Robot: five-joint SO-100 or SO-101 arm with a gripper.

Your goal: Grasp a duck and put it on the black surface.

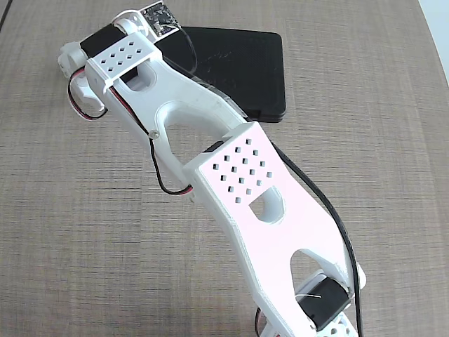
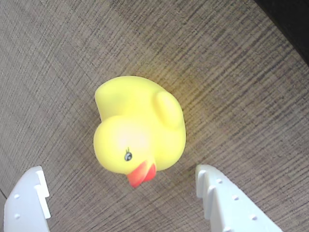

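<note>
In the wrist view a yellow rubber duck (image 2: 140,128) with a red-orange beak and a dark eye sits on the wood-grain table. My gripper (image 2: 120,193) is open above it, with one white fingertip (image 2: 30,198) at the lower left and the other at the lower right. The duck's beak end lies between them; neither finger touches it. In the fixed view the white arm hides the duck, and the gripper itself is partly hidden under the wrist. The black surface (image 1: 245,67) lies flat at the top centre there, partly under the arm; its dark corner (image 2: 289,19) shows in the wrist view.
The white arm (image 1: 238,175) crosses the fixed view from the lower right to the upper left, with black and red cables along it. Wood-grain tabletop (image 1: 70,232) lies on both sides of it. A pale strip (image 1: 438,21) marks the table's edge at the upper right.
</note>
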